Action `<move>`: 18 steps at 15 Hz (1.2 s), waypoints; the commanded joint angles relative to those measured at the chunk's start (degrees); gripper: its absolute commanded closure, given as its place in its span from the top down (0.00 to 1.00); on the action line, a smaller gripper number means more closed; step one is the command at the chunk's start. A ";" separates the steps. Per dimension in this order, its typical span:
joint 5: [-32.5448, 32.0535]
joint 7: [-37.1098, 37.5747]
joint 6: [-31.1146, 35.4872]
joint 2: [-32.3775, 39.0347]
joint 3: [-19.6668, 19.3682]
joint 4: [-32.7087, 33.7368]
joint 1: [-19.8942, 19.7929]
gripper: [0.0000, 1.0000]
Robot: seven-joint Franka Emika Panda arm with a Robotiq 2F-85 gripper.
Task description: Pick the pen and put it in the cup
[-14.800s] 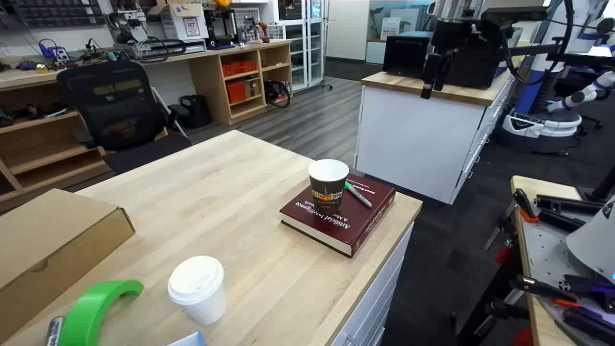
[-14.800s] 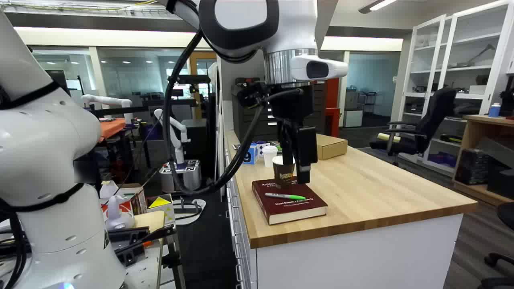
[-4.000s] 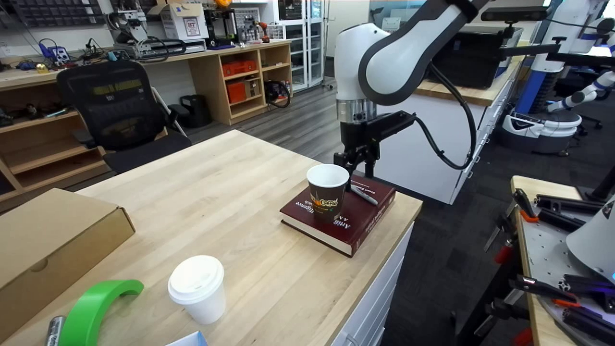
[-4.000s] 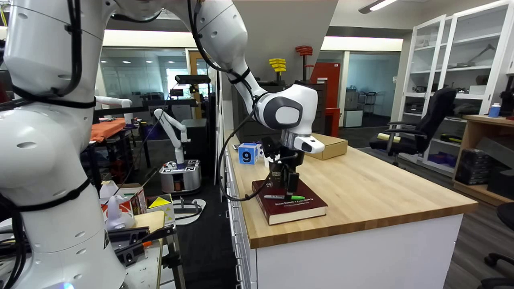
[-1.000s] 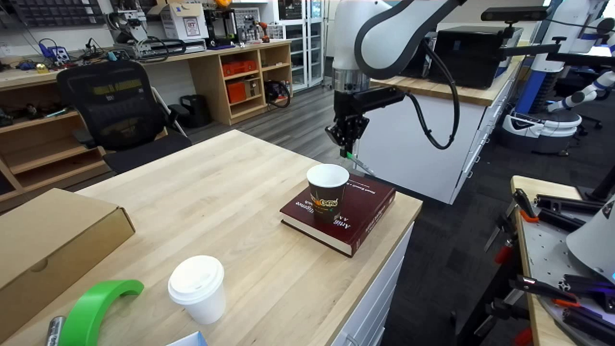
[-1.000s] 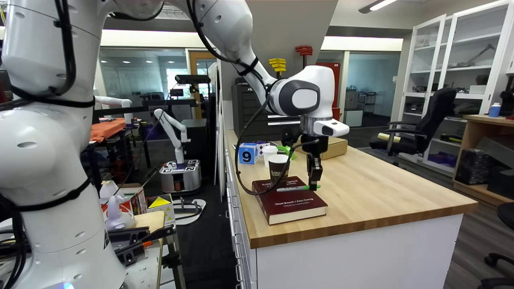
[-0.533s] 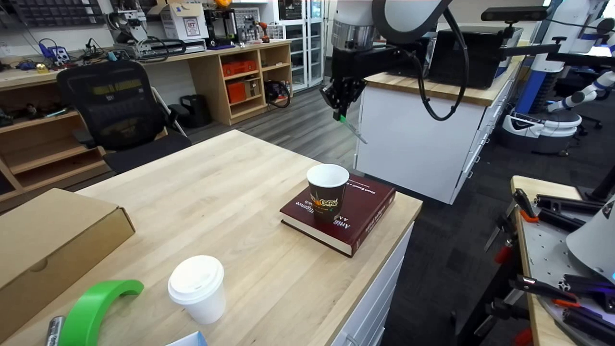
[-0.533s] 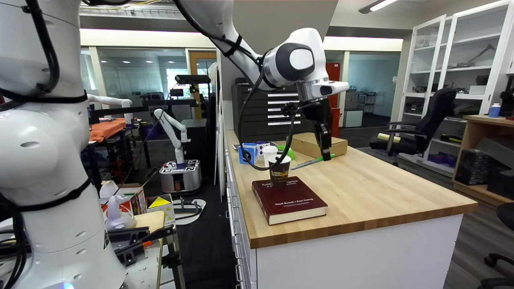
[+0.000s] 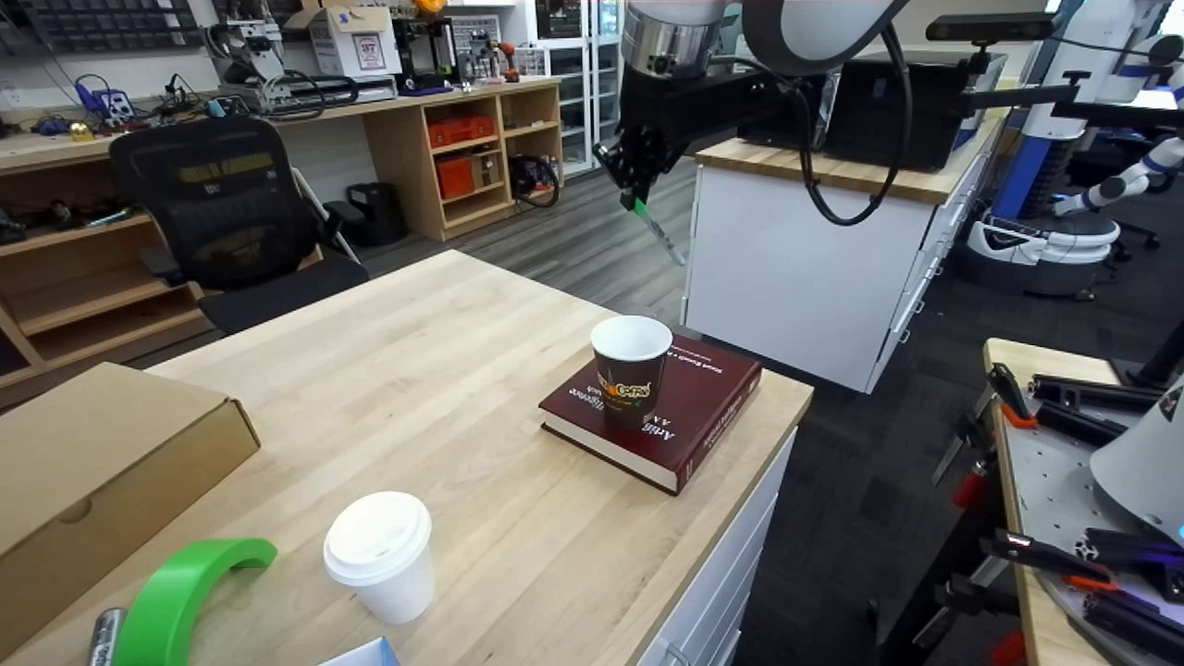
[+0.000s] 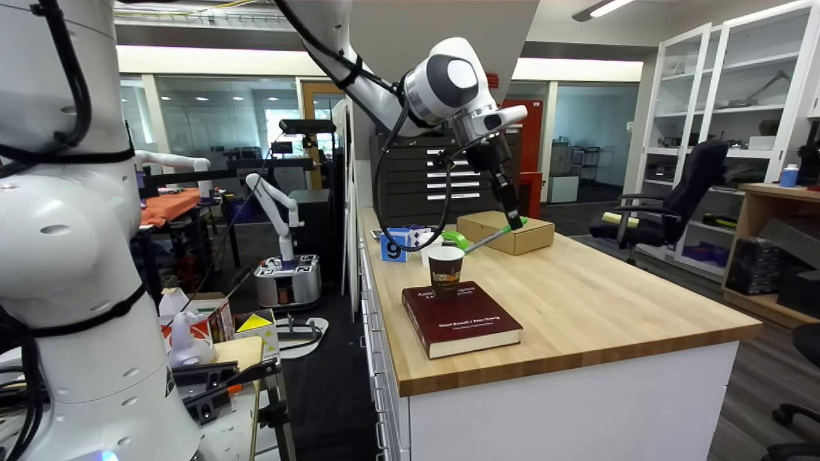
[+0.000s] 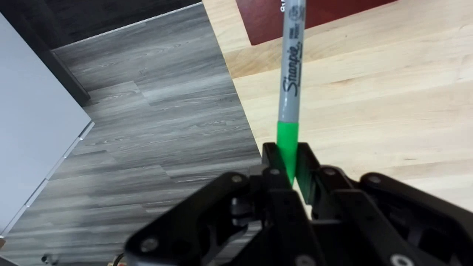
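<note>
One gripper [image 11: 288, 151] pinches one pen [image 11: 291, 81], while one brown cup [image 9: 631, 375] stands on one book [image 9: 705, 396].

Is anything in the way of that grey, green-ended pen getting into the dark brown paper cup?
Nothing visible is: the black gripper holds the grey, green-ended pen in the air, and the dark brown paper cup stands upright, open-topped, on the dark red book.

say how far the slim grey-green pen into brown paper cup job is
Done: the pen is lifted clear of the dark red hardcover book. In hand: the black gripper holds its green end, grey end slanting down. Left: bringing it over the cup on the book, then releasing.
</note>
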 commanded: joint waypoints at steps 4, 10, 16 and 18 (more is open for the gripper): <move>-10.89 13.91 -1.81 -2.06 2.56 -0.77 2.05 0.04; -17.18 21.27 -3.88 -1.38 5.28 1.01 3.36 0.04; -21.46 27.22 -5.95 0.21 7.88 1.69 4.92 0.04; -22.65 29.06 -6.23 0.81 8.45 1.88 5.41 0.04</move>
